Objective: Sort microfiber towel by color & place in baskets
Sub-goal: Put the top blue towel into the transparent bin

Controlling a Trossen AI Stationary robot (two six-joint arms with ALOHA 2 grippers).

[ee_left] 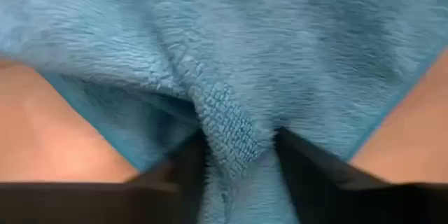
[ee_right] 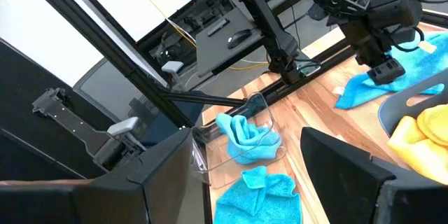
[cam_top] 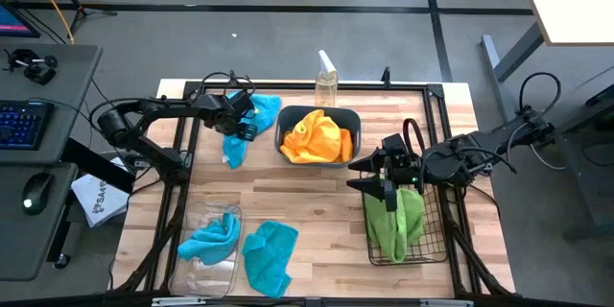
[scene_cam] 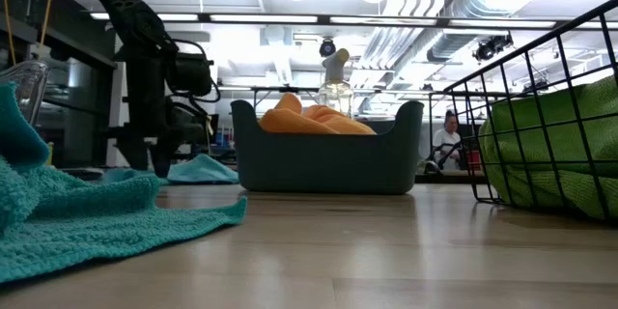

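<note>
— So, how much of the sorting is done?

— A good part. Orange towels are piled in the dark teal tub at the far middle of the desk. A green towel is laid in the black wire basket on the right. One blue towel is tucked in the clear bin at the near left.

— What is left?

— Two blue towels are still out. One is spread on the desk just beside the clear bin. The other, a far blue towel, lies at the far left, next to the tub.

— Is that one being picked up?

— It looks like it. The left tool is down on it, and a fold of the cloth lies between its closing fingers in the left wrist view. It is judged that this towel is meant for the clear bin.

— And the right tool?

— The right tool is held over the far end of the wire basket, spread wide, with nothing in it.

— Can any writing be read?

— Yes, "SAFE" on the white box at the left in the high view. A spray bottle stands behind the tub, but no label can be made out.
</note>
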